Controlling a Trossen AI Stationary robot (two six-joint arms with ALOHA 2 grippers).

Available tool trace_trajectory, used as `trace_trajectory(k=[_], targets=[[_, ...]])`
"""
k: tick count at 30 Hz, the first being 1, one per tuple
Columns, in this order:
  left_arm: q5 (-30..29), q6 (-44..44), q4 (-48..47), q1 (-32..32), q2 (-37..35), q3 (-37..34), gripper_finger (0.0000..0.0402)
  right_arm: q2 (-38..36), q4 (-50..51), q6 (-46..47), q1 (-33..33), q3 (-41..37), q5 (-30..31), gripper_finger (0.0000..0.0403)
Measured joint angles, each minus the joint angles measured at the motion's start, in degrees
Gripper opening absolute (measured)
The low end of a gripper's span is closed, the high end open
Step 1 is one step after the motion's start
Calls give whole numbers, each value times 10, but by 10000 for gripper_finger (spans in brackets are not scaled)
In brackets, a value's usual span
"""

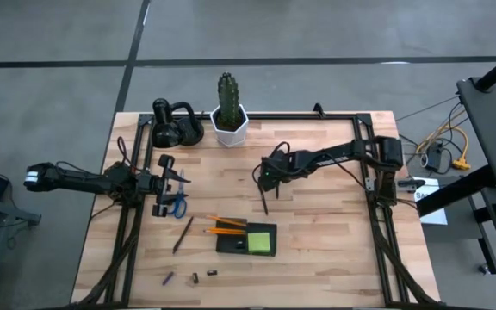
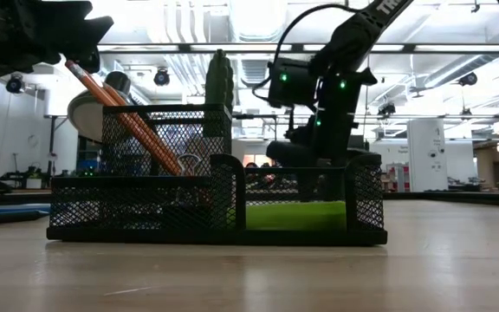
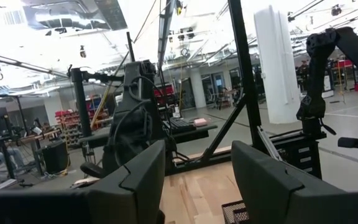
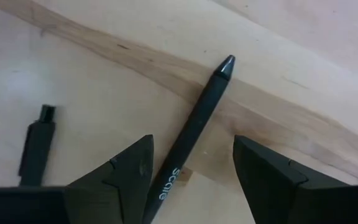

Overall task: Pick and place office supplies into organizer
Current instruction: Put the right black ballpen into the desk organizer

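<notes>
Your right gripper (image 4: 191,168) is open over a black pen (image 4: 191,134) that lies on the table (image 1: 317,224), with one finger on each side of it. Your left gripper (image 1: 164,183) is open too, near the scissors (image 1: 177,202) at the left. The organizer (image 1: 246,238) at the near middle holds pencils (image 1: 225,226) and a green pad (image 1: 262,240); the small dark things nearer the edge may be clips (image 1: 195,277).

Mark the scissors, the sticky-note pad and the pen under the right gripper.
scissors (image 1: 177,203), high view, blue handles.
sticky-note pad (image 1: 261,240), high view, centre of green top.
pen (image 4: 194,127), right wrist view, mid-barrel between the open fingers.
</notes>
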State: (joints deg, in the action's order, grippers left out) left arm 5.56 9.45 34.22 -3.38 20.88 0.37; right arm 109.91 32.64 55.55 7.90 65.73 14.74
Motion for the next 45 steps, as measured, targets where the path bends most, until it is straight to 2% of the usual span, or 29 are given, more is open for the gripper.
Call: trace_trajectory(k=[9,13,21,32,45], targets=[[0,0,0,0,0,0,170,16,0,-12,0,7,-1,205],[0,0,0,0,0,0,169,16,0,-29,2,7,-10,190],[0,0,0,0,0,0,169,16,20,-49,14,7,-46,127],[0,0,0,0,1,0,169,16,21,-84,14,7,-63,24],[0,0,0,0,0,0,169,-3,30,-92,13,3,-62,17]])
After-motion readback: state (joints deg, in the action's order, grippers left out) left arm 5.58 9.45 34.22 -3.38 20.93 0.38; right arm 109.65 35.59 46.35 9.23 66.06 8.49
